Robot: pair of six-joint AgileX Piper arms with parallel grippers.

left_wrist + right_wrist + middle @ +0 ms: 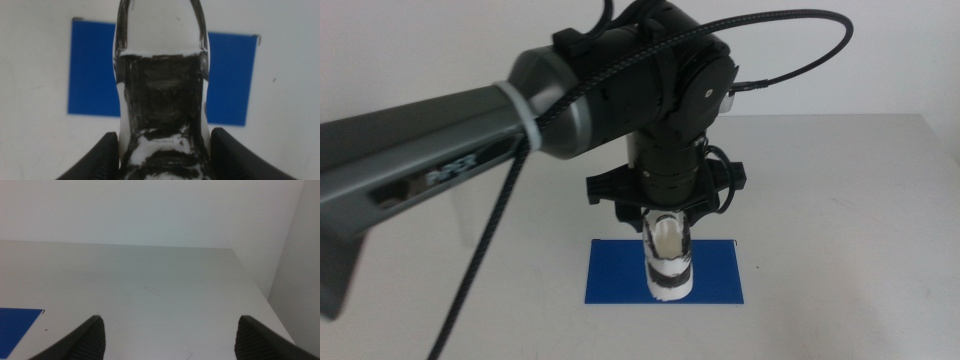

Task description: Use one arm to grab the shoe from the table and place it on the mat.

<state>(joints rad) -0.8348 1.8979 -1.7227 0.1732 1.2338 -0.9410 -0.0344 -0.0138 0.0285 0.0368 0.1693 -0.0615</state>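
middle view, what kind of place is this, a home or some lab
Probably a robot test bench or lab: a bare white table against a plain wall, one blue mat, and the left claw holding a shoe above it.

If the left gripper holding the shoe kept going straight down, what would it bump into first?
Probably the mat. The left gripper points down, shut on the shoe, which hangs right over the blue sheet, so the shoe would likely touch first.
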